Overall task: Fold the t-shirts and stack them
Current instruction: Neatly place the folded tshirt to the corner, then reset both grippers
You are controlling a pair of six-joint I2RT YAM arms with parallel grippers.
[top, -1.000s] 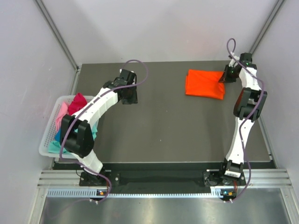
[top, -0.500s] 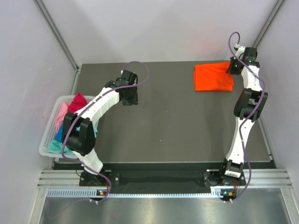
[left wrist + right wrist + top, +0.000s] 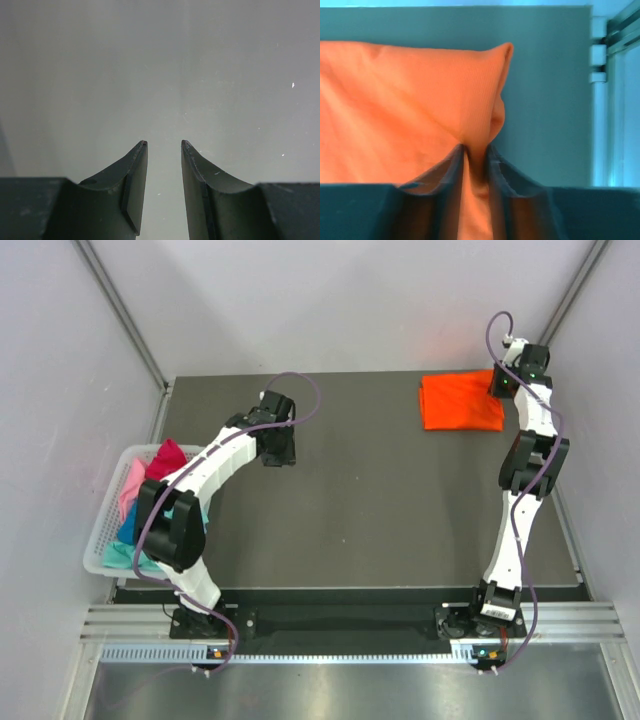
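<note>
The right end effector (image 3: 476, 149) is pinching an edge of the folded orange t-shirt (image 3: 460, 402), which is lying on the surface (image 3: 360, 500) far from the basket (image 3: 92, 558). The left end effector (image 3: 163, 146) is hovering open and empty, nearer the basket.

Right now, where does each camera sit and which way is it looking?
Top camera: above and behind the arms, looking down on the table, the basket and both whole arms.
Left wrist camera: on the left arm, looking past the left gripper, open, at bare table.
Right wrist camera: on the right arm, looking past the right gripper, with the orange t-shirt pinched between its fingers.
Shared: top and right wrist views both show the orange t-shirt.
</note>
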